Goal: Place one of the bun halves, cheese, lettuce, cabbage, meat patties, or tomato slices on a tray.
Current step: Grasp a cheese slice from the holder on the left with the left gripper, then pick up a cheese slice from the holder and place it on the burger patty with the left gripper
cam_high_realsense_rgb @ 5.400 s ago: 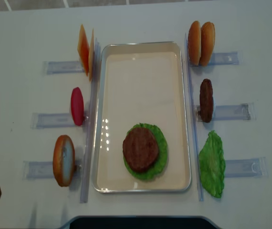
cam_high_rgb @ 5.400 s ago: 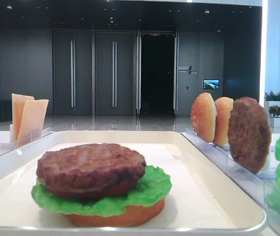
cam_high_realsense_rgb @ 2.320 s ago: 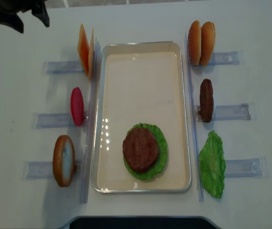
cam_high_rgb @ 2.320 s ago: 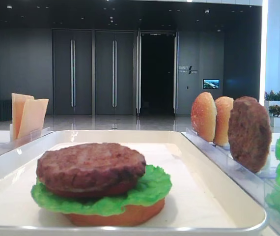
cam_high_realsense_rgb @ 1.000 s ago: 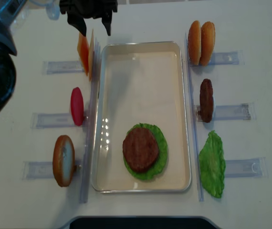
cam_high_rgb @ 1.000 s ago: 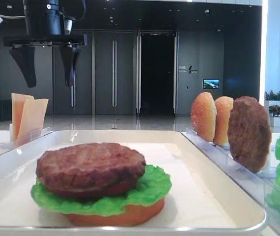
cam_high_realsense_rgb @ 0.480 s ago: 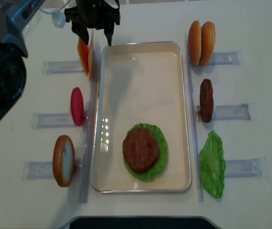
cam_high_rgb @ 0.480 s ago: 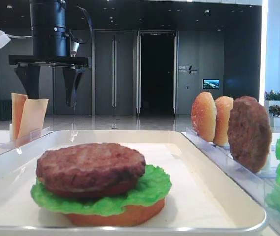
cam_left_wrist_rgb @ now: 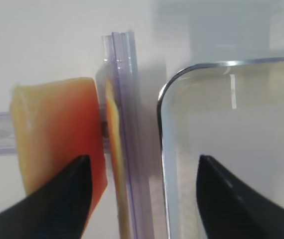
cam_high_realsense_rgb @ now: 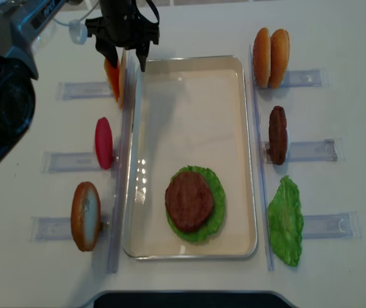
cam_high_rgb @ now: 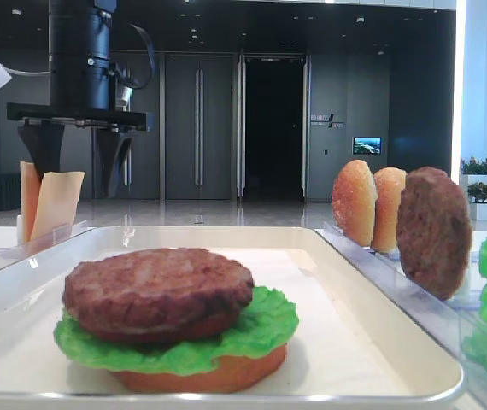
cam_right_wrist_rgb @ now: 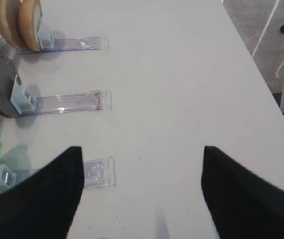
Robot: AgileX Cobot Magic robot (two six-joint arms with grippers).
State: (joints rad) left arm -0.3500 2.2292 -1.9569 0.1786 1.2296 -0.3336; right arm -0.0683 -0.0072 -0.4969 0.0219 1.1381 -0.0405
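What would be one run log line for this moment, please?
phase: reaching for cheese | left gripper: open, straddling the right-hand slice, no grip | right gripper: open, idle | tray: bun, lettuce, patty stacked

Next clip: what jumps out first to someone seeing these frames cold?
The half-built burger, a patty on lettuce over a bun half, sits at the near end of the white tray. At the far left corner, the left gripper hangs open over the upright cheese slices, its fingers straddling the right-hand one. Spare bun halves stand in a rack to the right.

The left end effector point(cam_high_realsense_rgb: 124, 59) partly hides the cheese point(cam_high_realsense_rgb: 112, 78) from overhead.
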